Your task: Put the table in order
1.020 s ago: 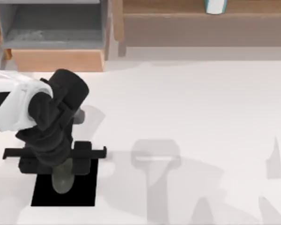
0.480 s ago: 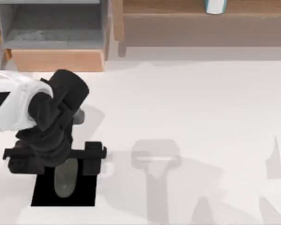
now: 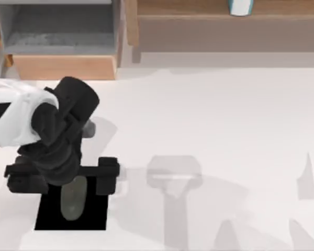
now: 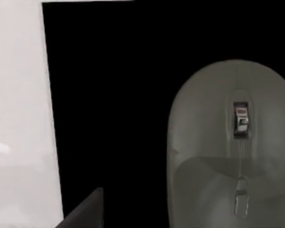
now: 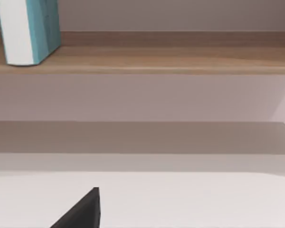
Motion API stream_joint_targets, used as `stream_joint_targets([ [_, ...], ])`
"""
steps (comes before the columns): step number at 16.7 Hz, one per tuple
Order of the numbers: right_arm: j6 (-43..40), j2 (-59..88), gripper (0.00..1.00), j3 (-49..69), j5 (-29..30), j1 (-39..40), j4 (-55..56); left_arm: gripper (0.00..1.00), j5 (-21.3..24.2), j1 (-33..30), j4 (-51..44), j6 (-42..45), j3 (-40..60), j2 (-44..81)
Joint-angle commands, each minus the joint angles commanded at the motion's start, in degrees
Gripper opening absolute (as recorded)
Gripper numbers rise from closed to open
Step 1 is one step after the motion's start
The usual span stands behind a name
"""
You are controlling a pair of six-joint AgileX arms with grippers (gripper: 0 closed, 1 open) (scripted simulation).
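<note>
My left gripper (image 3: 63,177) hangs with its fingers spread wide over the grey computer mouse (image 3: 73,197), which lies on a black mouse pad (image 3: 97,217) at the left front of the white table (image 3: 209,120), my arm reaching downward.

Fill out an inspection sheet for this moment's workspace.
Surface: white table, shadows across it.
Job's things: grey mouse lying on a black mouse pad, at the table's left.
Clutter: nothing seen.
Grippers: left gripper above the mouse, jaws open wide to either side of it; right gripper facing the shelf.
Cables: nothing seen.
Surroundings: open wooden drawer with grey inside, back left; wooden shelf holding a teal-and-white box.
</note>
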Motion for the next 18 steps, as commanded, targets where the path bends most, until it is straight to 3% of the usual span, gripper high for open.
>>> stream_joint_targets([
  [3, 0.0, 0.0, 1.00, 0.0, 0.0, 0.0, 0.0, 1.00, 4.1, 1.3, 5.2, 3.9, -1.2, -1.2],
  [7, 0.0, 0.0, 1.00, 0.0, 0.0, 0.0, 0.0, 1.00, 14.2, 6.5, 20.1, 16.8, -5.8, -3.2],
  [14, 0.0, 0.0, 1.00, 0.0, 0.0, 0.0, 0.0, 1.00, 35.7, 24.8, 64.3, 54.9, -18.6, -3.1],
  [18, 0.0, 0.0, 1.00, 0.0, 0.0, 0.0, 0.0, 1.00, 44.0, 39.5, 91.1, 79.3, -25.3, 1.1],
])
